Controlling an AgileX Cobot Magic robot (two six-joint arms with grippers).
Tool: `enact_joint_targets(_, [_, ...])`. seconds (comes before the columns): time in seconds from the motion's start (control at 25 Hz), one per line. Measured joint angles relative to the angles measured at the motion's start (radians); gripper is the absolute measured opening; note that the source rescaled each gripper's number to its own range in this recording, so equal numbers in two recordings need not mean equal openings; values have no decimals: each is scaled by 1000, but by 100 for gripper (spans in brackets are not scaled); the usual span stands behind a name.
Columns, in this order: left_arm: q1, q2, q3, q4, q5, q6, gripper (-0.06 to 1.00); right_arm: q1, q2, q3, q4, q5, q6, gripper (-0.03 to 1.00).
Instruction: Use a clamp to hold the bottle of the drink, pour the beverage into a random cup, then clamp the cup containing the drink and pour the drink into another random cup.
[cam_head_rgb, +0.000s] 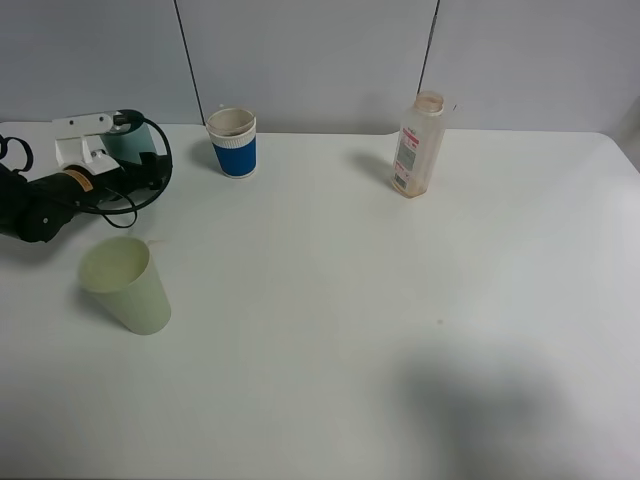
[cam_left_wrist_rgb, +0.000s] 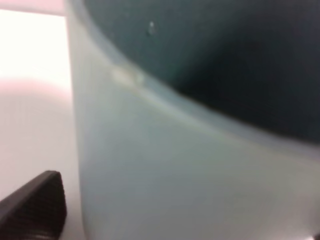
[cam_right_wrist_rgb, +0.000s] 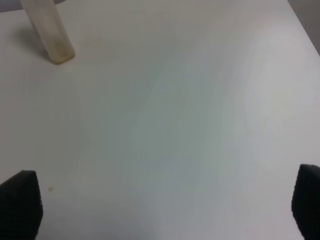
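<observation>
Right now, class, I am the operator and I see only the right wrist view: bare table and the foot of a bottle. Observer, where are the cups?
Observer: All three stand on the left half of the table in the high view. The blue cup is upright at the back.
Operator: And the teal one?
Observer: The teal-green tumbler stands left of the blue cup, between the fingers of the left tool. The finger that shows sits just clear of its wall.
Operator: The third?
Observer: The pale yellow-green cup stands upright, nearer the front edge than the other two.
</observation>
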Motion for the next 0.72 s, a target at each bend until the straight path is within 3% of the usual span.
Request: enact_joint_targets(0.72, [2, -77, 21, -4, -11, -2, 85, 0, 0, 0, 0, 0, 0, 100])
